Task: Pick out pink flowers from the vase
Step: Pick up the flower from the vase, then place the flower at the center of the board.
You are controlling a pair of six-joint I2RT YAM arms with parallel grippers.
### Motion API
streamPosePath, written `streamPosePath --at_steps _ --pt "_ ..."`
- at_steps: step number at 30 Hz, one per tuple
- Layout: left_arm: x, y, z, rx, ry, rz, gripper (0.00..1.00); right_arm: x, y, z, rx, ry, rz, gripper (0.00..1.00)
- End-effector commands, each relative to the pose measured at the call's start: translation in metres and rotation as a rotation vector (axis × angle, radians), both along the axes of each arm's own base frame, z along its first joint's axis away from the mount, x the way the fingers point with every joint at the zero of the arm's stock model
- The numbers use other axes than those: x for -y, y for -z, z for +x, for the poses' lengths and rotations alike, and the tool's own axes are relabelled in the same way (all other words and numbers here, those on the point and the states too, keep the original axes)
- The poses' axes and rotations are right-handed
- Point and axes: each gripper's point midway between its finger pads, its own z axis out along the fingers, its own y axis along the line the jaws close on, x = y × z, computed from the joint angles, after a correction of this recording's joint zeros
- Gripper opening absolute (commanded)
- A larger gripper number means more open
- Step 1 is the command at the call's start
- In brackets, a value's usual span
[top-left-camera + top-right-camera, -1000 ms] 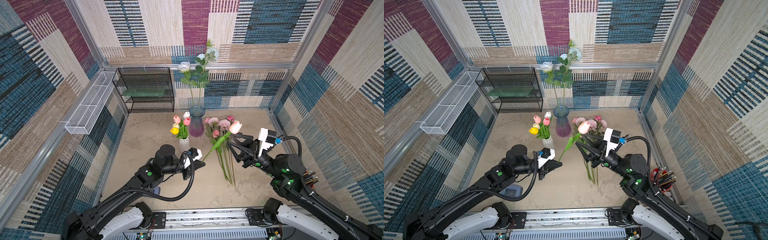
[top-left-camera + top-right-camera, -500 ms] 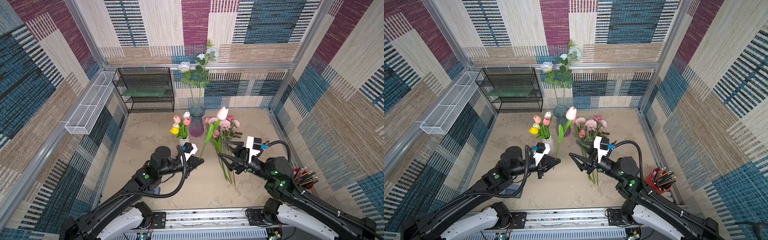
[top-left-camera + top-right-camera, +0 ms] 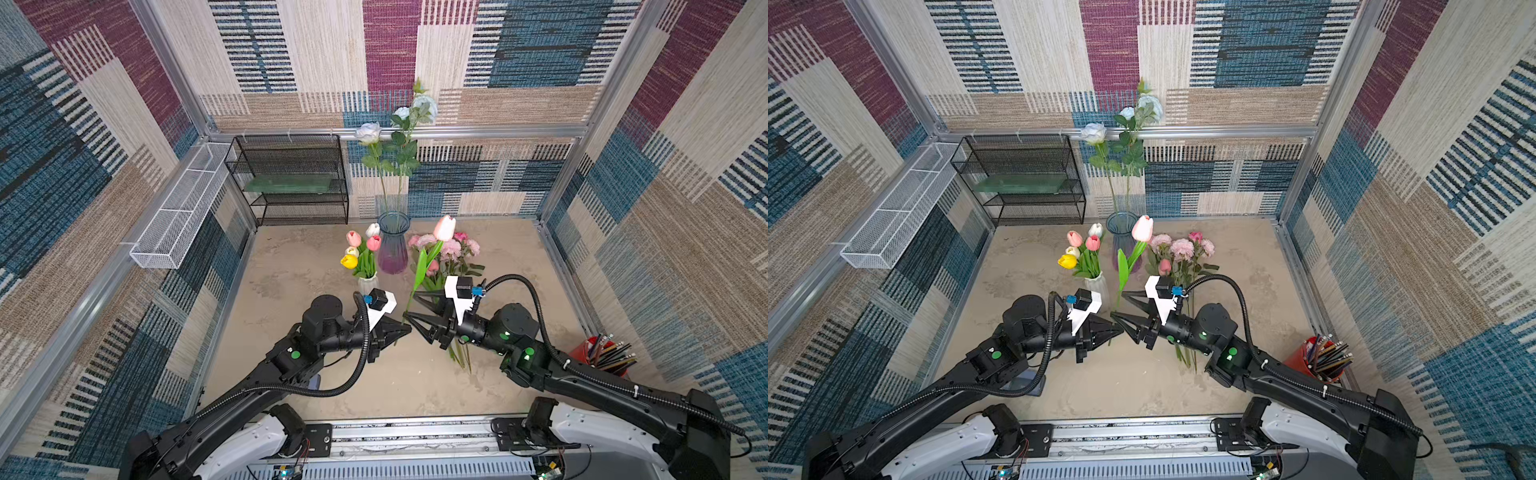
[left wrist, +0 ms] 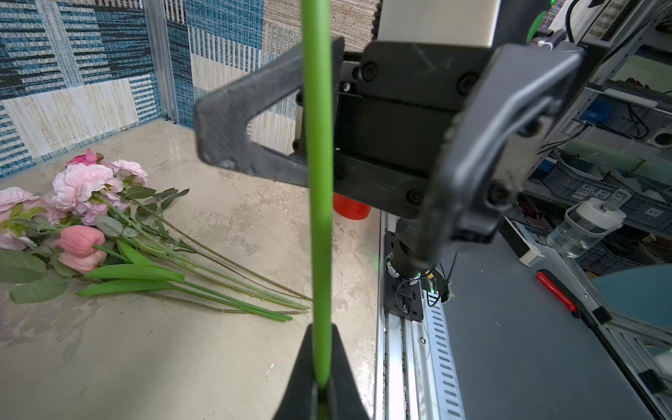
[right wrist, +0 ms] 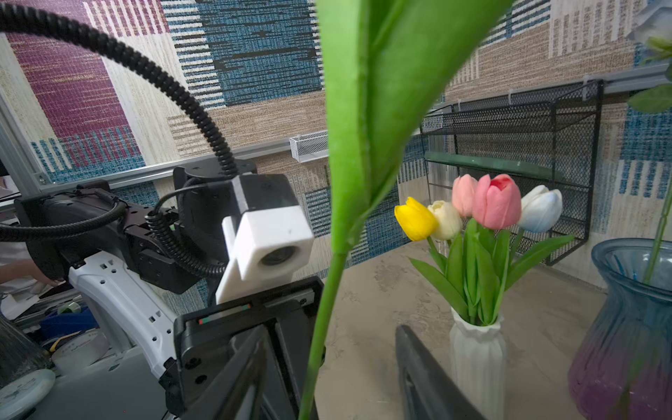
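A salmon-pink tulip (image 3: 444,227) (image 3: 1142,228) stands nearly upright above the table on a long green stem (image 4: 320,182) (image 5: 323,327). My left gripper (image 3: 405,328) (image 3: 1119,330) (image 4: 322,385) is shut on the stem's lower end. Facing it, my right gripper (image 3: 411,306) (image 3: 1118,305) (image 5: 327,334) is open, one jaw on each side of the stem and not touching it. More pink flowers (image 3: 451,249) (image 4: 83,185) lie in a pile on the table, right of the blue-purple glass vase (image 3: 392,249) (image 5: 632,327). Pale blue-white roses (image 3: 368,133) still stand in that vase.
A small white vase (image 3: 368,284) (image 5: 476,349) with yellow, white and pink tulips stands just behind my left gripper. A black wire rack (image 3: 291,178) is at the back, a white wire basket (image 3: 178,208) on the left wall, a red pencil cup (image 3: 598,353) at the right.
The tulip has swung more upright in my left gripper, its bloom shifting left. My right gripper has moved left until its jaws flank the stem, and they have widened a little.
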Motion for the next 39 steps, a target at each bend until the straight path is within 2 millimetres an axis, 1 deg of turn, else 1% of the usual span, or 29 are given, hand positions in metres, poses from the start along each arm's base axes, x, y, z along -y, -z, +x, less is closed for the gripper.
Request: streamPosePath --at_steps 1,9,11,12,14,17,21,23,24,25,26,28,29,31,33,34,36,39 --pt "0.001 -0.012 -0.003 0.033 0.022 -0.044 0.00 -0.003 -0.013 -0.001 0.034 -0.005 0.037 0.47" --pt "0.001 -0.012 -0.004 0.035 0.022 -0.049 0.00 -0.001 -0.015 -0.006 0.038 -0.028 0.066 0.14" --pt "0.001 -0.013 -0.004 0.037 0.020 -0.050 0.00 -0.002 -0.017 -0.008 0.047 -0.045 0.065 0.02" --pt "0.001 -0.012 -0.003 0.035 0.016 -0.047 0.00 -0.003 -0.018 -0.009 0.052 -0.050 0.063 0.00" --pt "0.001 -0.012 -0.003 0.033 0.012 -0.043 0.00 -0.003 -0.020 -0.009 0.054 -0.053 0.059 0.00" --pt "0.000 -0.011 -0.002 0.033 0.004 -0.040 0.15 0.000 -0.024 -0.007 0.054 -0.034 0.057 0.00" --pt "-0.002 -0.012 0.000 0.041 -0.021 -0.035 0.36 0.009 -0.025 0.005 0.029 0.031 0.033 0.00" --pt "-0.004 -0.011 0.001 0.045 -0.036 -0.027 0.41 0.016 -0.019 0.016 -0.017 0.083 -0.004 0.00" --pt "-0.004 -0.011 0.000 0.048 -0.035 -0.026 0.43 0.020 -0.011 0.024 -0.056 0.116 -0.036 0.00" --pt "-0.007 -0.011 0.006 0.054 -0.070 -0.019 0.44 0.025 -0.004 0.033 -0.102 0.152 -0.065 0.00" --pt "-0.008 -0.012 0.007 0.058 -0.081 -0.019 0.44 0.030 0.005 0.041 -0.148 0.184 -0.095 0.00" --pt "-0.011 -0.013 0.009 0.069 -0.107 -0.014 0.44 0.047 0.028 0.061 -0.274 0.275 -0.156 0.00" --pt "-0.012 -0.012 0.011 0.071 -0.123 -0.009 0.44 0.057 0.043 0.070 -0.351 0.323 -0.182 0.00" --pt "-0.015 -0.013 0.014 0.078 -0.150 0.001 0.44 0.083 0.080 0.089 -0.513 0.427 -0.238 0.00" --pt "-0.016 -0.013 0.015 0.082 -0.155 0.004 0.44 0.099 0.112 0.096 -0.641 0.463 -0.307 0.00" --pt "-0.017 -0.014 0.015 0.080 -0.156 0.002 0.44 0.105 0.125 0.097 -0.685 0.483 -0.338 0.00" --pt "-0.017 -0.016 0.015 0.074 -0.160 0.002 0.44 0.112 0.150 0.098 -0.742 0.504 -0.412 0.00" --pt "-0.018 -0.017 0.015 0.056 -0.168 0.003 0.44 0.121 0.181 0.101 -0.795 0.546 -0.511 0.00"
